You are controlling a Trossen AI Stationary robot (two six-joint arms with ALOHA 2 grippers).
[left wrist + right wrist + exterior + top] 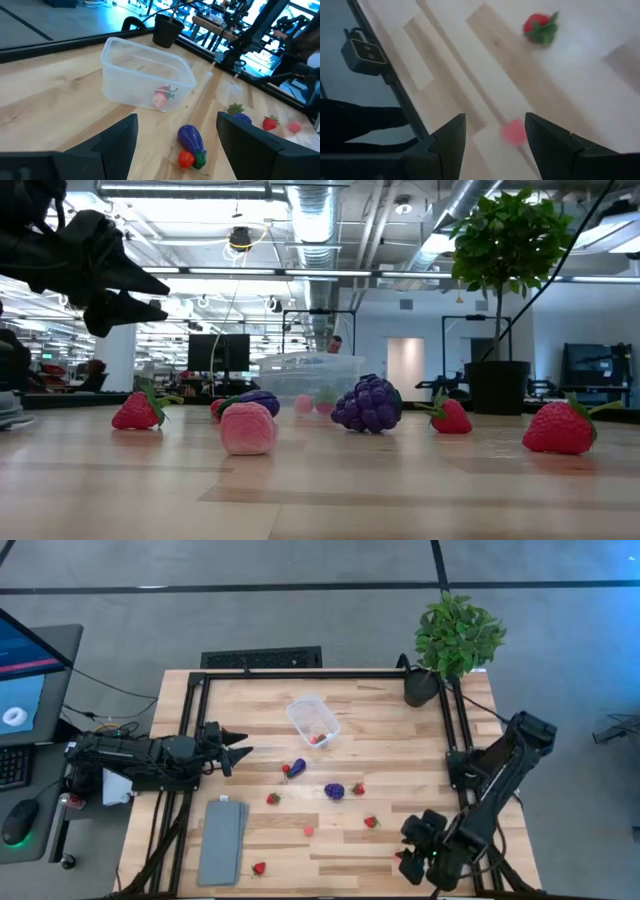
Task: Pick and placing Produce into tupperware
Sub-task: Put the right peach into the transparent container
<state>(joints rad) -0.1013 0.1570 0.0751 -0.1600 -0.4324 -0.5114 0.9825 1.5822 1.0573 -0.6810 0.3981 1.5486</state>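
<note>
Tub: small clear plastic tupperware tub (313,721), rectangular with rounded corners, standing upright and lidless on the far middle of the pale wooden table (390,745).
Contents: a red strawberry and a pink piece (160,100) lie against one inner wall; the rest of the tub is bare.
Loose produce, near tub: a purple toy eggplant (191,137) with a small red piece (185,158) touching its end, lying just beside the tub on its near side.
Loose produce, mid-table: purple grape cluster (334,791) with a red strawberry (358,789) just beside it; further strawberries and a pink piece (309,831) scattered toward the near edge.
Left gripper (240,745): held above the table at its left side, aimed toward the eggplant and tub, fingers spread wide and carrying nothing.
Right gripper (495,130): at the near right corner, above a pink piece (513,133), fingers apart with nothing between them.
Step in hand: judged an approach to the next pick; most produce is not yet stowed.
Next move: likely lower the right fingers astride the pink piece below, close, lift, carry over the tub rim.
Bystanders: grey flat slab (223,839) near left; potted green plant (452,638) far right.
</note>
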